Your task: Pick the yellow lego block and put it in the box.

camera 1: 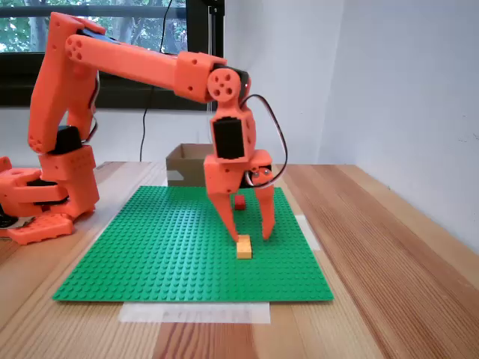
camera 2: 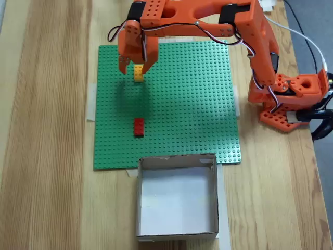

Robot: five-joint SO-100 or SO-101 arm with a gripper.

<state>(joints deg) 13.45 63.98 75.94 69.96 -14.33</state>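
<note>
The yellow lego block (camera 1: 244, 247) (camera 2: 139, 73) lies flat on the green baseplate (camera 1: 150, 247) (camera 2: 197, 104), near one edge. My orange gripper (camera 1: 251, 237) (camera 2: 133, 66) points down over it, open, its fingertips close to the plate. The block sits low between the two fingers, close against one of them, and is not gripped. The box (camera 1: 183, 161) (camera 2: 177, 159) is brown cardboard, open on top and empty. It stands off the opposite edge of the plate from the block.
A red brick (camera 1: 239, 200) (camera 2: 138, 126) lies on the plate between the yellow block and the box. The arm's base (camera 1: 45, 194) (camera 2: 286, 99) stands on the wooden table beside the plate. Pale tape holds the plate's edges.
</note>
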